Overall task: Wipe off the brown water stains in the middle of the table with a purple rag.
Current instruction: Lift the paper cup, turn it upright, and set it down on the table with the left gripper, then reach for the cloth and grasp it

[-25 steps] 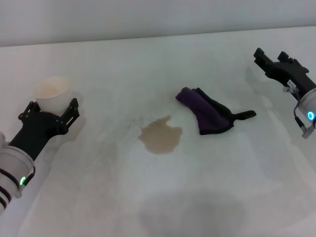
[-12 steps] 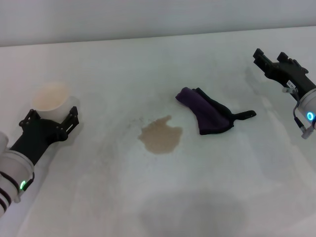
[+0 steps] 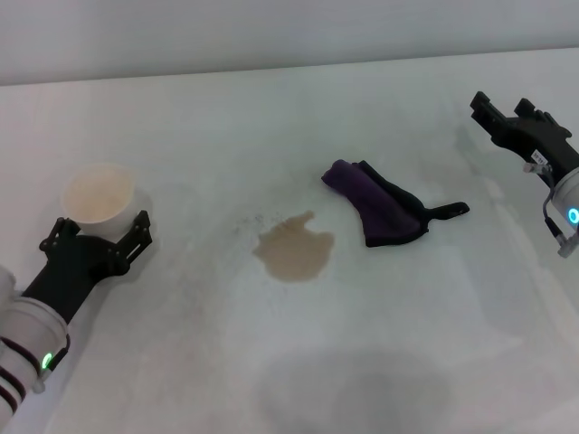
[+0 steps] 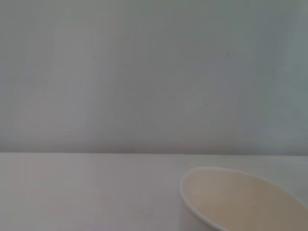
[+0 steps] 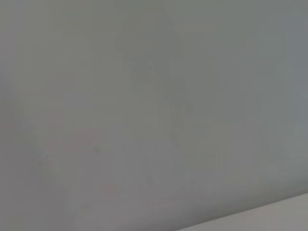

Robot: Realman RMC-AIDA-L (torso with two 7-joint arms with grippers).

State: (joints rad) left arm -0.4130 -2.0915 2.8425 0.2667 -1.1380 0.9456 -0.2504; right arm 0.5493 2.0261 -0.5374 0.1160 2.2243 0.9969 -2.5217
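The brown water stain [image 3: 294,250] lies in the middle of the white table [image 3: 226,117], with tiny specks to its left. The purple rag [image 3: 375,204] lies crumpled just right of the stain, its black tail pointing right. Nothing touches the rag or the stain. My left gripper [image 3: 95,228] is open at the left, right at a cream paper cup [image 3: 97,193]. My right gripper [image 3: 500,106] is open and empty at the far right, well away from the rag. The wrist views show neither rag nor stain.
The paper cup stands upright at the left, and its rim also shows in the left wrist view [image 4: 240,202]. A grey wall runs behind the table's far edge. A soft grey shadow lies on the table near the front.
My left gripper has drawn back toward the near edge, and the paper cup has moved along with it. My right gripper has shifted slightly to the right.
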